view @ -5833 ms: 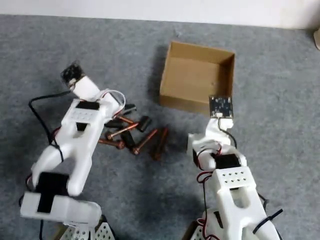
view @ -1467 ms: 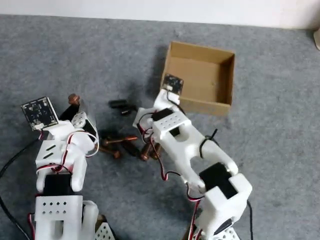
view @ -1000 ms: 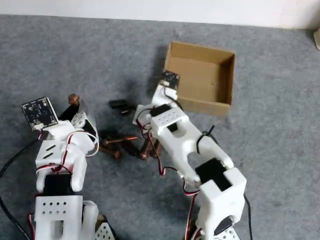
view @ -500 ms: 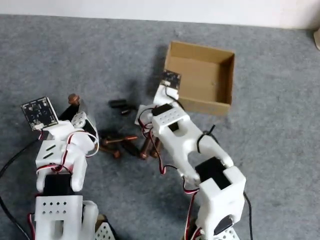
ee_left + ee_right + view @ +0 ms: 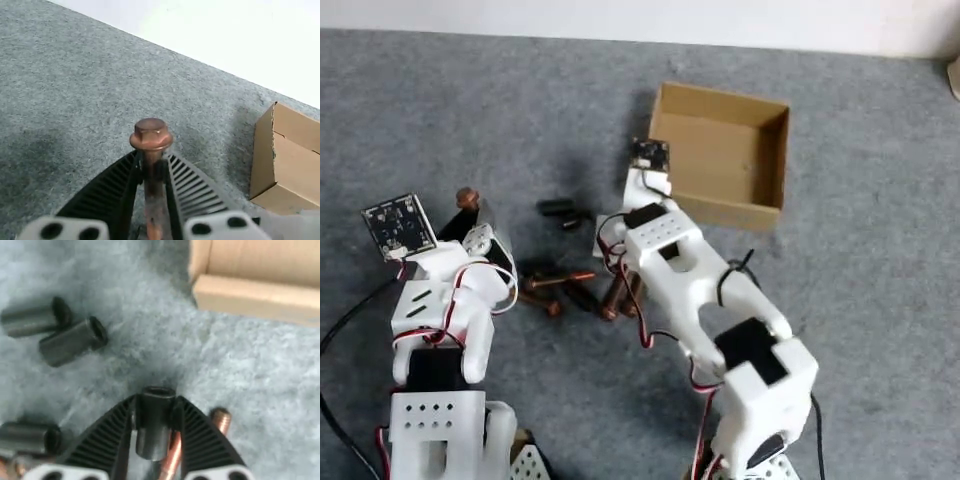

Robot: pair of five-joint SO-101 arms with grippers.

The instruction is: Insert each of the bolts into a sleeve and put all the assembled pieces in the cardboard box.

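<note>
Noted grey counter [image 5: 440,100] carrying cardboard box [image 5: 720,100]. Found left fingers [image 5: 115,182] clamped on copper bolt [image 5: 151,134], head protruding, well apart from box. Found right fingers [image 5: 200,435] gripping black sleeve [image 5: 153,415] near box; loose sleeves [image 5: 72,342] near, loose bolts [image 5: 560,278] between arms

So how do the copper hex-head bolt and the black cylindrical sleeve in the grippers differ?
The copper hex-head bolt is slim with a wide head; the black cylindrical sleeve is hollow and headless. The left gripper holds the bolt, the right gripper the sleeve. Both are clamped lengthwise.
</note>
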